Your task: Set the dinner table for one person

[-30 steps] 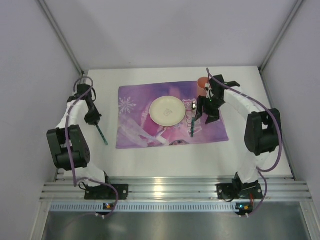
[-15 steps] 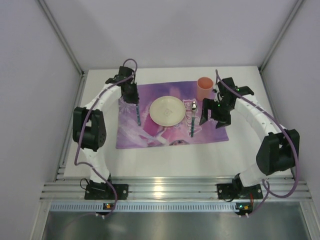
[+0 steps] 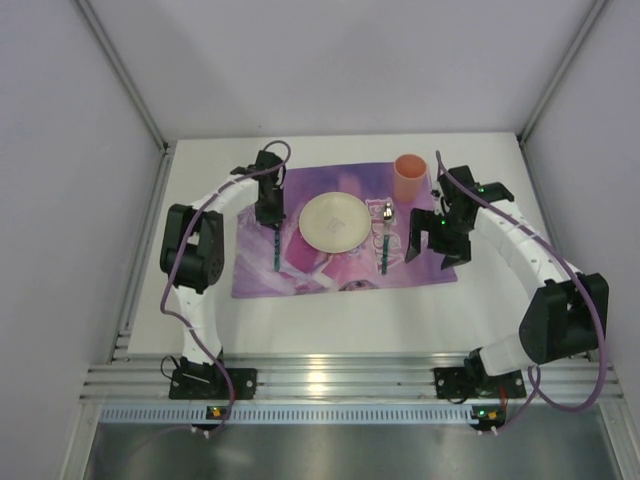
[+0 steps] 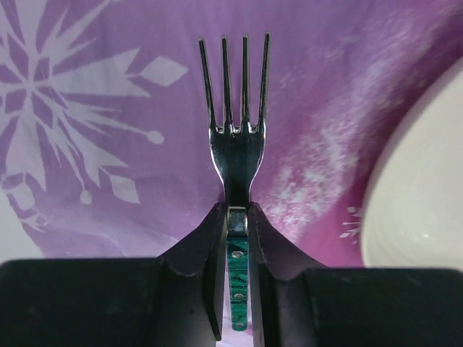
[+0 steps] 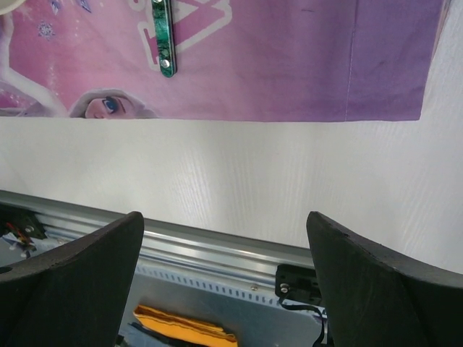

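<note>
The white dinner table (image 3: 330, 320) carries a purple printed placemat (image 3: 300, 270) with a white plate (image 3: 335, 220) at its middle. My left gripper (image 3: 272, 225) is shut on a green-handled fork (image 3: 275, 252), held over the placemat just left of the plate. In the left wrist view the fork (image 4: 235, 144) sticks out past my gripper (image 4: 235, 211), tines forward, with the plate's rim (image 4: 419, 202) at the right. A green-handled spoon (image 3: 384, 240) lies right of the plate. My right gripper (image 3: 432, 250) is open and empty above the placemat's near right corner; in its wrist view (image 5: 224, 217) it frames bare table (image 5: 253, 173).
An orange cup (image 3: 408, 178) stands at the placemat's far right corner. Silver rails (image 3: 350, 380) run along the table's near edge and show in the right wrist view (image 5: 217, 249). The spoon's handle end (image 5: 163, 36) lies on the placemat (image 5: 304, 58). Grey walls close in the sides.
My left arm has swung from the table's left side onto the placemat, carrying the fork to beside the plate. My right gripper has drawn back from the spoon, right and nearer.
</note>
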`<act>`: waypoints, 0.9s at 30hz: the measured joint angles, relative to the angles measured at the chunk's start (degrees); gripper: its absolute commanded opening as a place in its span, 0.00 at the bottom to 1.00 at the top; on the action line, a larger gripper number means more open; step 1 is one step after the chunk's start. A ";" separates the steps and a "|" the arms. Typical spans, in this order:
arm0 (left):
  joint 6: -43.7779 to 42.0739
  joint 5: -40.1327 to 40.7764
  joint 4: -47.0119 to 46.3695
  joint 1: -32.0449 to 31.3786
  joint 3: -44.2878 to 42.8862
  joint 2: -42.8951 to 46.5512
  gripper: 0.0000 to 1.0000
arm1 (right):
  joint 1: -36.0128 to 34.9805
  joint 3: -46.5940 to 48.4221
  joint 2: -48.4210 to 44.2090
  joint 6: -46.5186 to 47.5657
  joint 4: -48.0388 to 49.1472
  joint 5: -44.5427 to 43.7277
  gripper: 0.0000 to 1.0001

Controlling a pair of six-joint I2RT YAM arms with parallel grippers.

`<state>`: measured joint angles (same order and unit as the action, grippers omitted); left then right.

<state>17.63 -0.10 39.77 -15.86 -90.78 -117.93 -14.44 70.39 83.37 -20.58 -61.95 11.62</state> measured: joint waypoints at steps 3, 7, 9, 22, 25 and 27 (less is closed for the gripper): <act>0.11 1.09 0.11 0.07 2.82 0.09 0.00 | 0.00 -0.28 0.00 0.00 -0.28 -0.07 0.95; 0.85 2.75 0.11 0.07 4.50 0.81 0.00 | 0.02 -0.28 0.00 0.00 -0.26 -0.22 0.95; 1.77 3.39 0.15 0.04 4.68 0.83 0.00 | 0.00 -0.28 0.00 0.02 -0.26 -0.20 0.96; 5.55 6.14 1.11 0.07 3.76 0.83 0.57 | 0.02 -0.28 -0.07 0.09 -0.26 -0.20 0.97; 6.16 6.67 1.84 0.17 3.76 1.25 0.71 | 0.02 -0.28 -0.42 0.55 -0.24 -0.07 0.98; 6.16 7.08 2.60 0.42 3.72 2.38 0.95 | 0.02 -0.02 -1.07 1.03 -0.26 0.31 0.98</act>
<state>23.79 6.98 42.37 -15.44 -87.07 -115.55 -14.41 70.37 82.30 -19.55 -62.22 11.92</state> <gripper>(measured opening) 0.740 0.975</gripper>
